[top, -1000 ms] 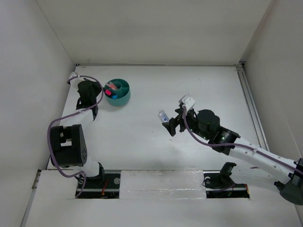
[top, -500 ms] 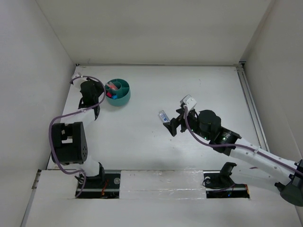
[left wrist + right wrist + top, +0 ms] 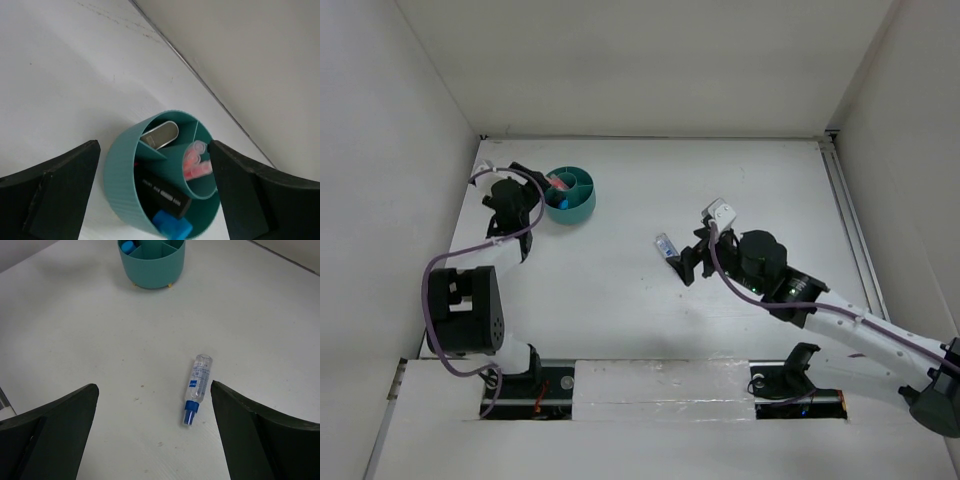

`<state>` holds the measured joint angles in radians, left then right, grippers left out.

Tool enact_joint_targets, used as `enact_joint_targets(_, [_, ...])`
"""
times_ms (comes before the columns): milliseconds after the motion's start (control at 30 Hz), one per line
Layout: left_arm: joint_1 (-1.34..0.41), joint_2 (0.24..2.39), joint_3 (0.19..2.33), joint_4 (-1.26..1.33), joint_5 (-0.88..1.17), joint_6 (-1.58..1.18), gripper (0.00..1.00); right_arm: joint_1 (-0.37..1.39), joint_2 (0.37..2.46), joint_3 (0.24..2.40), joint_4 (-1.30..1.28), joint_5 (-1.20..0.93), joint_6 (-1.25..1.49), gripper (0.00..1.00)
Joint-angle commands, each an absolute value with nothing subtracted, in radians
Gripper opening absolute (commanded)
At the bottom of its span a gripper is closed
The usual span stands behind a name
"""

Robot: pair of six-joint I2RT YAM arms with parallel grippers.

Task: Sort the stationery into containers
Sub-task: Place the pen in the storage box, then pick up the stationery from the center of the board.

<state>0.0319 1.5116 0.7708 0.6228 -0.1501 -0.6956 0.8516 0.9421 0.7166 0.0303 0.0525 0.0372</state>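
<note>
Mid-table, clear-blue tube (image 3: 198,382) lies flat, well apart from the teal tub (image 3: 151,262), with right gripper (image 3: 152,390) hovering above it wide open and empty, likely lining up a pick; left gripper (image 3: 154,150), also spread and empty, hangs over the tub.

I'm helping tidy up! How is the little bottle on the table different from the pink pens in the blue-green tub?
The bottle is see-through with a blue cap; the pens are pink. The bottle lies flat on the bare table, outside the tub; the pens sit inside one of its compartments. Both are small and slim.
</note>
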Motion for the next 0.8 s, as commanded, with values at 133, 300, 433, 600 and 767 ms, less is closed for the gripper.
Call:
enact_joint_targets(133, [0.031, 1.221, 0.681, 0.531, -0.248, -0.788, 1.00, 0.836, 1.012, 0.707, 0.109, 0.058, 0.047, 1.00])
enact_joint_targets(300, [0.031, 1.039, 0.681, 0.303, -0.288, -0.860, 1.00, 0.827, 1.071, 0.716, 0.130, 0.104, 0.060, 1.00])
enact_joint_targets(433, [0.031, 0.950, 0.771, 0.016, -0.301, -0.906, 1.00, 0.827, 1.095, 0.727, 0.130, 0.197, 0.081, 1.00])
enact_joint_targets(600, [0.031, 0.904, 0.975, -0.326, -0.195, -0.885, 1.00, 0.827, 1.126, 0.799, 0.071, 0.363, 0.143, 1.00])
enact_joint_targets(767, [0.086, 0.824, 0.974, -0.409, -0.042, -0.812, 1.00, 0.827, 1.144, 0.857, -0.011, 0.387, 0.149, 1.00])
